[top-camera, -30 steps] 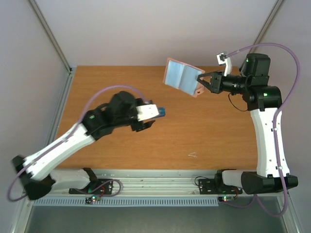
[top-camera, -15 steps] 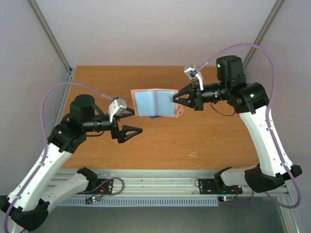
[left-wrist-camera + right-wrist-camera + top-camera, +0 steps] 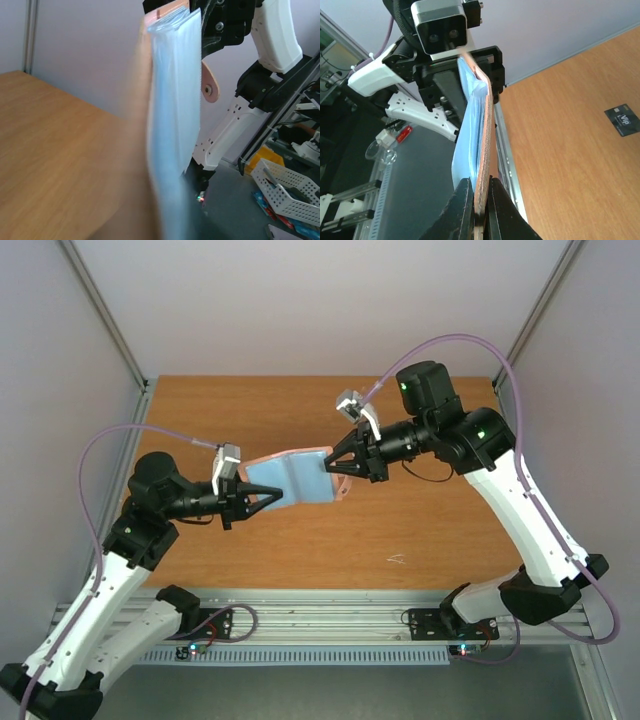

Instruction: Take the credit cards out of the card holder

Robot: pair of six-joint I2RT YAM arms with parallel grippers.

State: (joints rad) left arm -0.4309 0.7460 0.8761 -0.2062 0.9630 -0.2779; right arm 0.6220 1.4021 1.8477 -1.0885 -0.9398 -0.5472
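From above, the card holder (image 3: 290,478) hangs opened out at mid-frame above the tabletop (image 3: 420,530), light blue inside upward. The right fingers (image 3: 348,452) pinch its right edge, and its left end sits at the left fingers (image 3: 258,502), whose grip I cannot judge. The left wrist view shows the card holder (image 3: 172,115) edge-on and blurred down the centre, which does not settle that grip. In the right wrist view the right fingers (image 3: 462,210) are clamped on the card holder's (image 3: 477,130) taupe edge at bottom centre, the left fingers (image 3: 442,95) straddle its far end at upper left, and a dark card (image 3: 622,119) lies flat on the tabletop (image 3: 570,150) at right.
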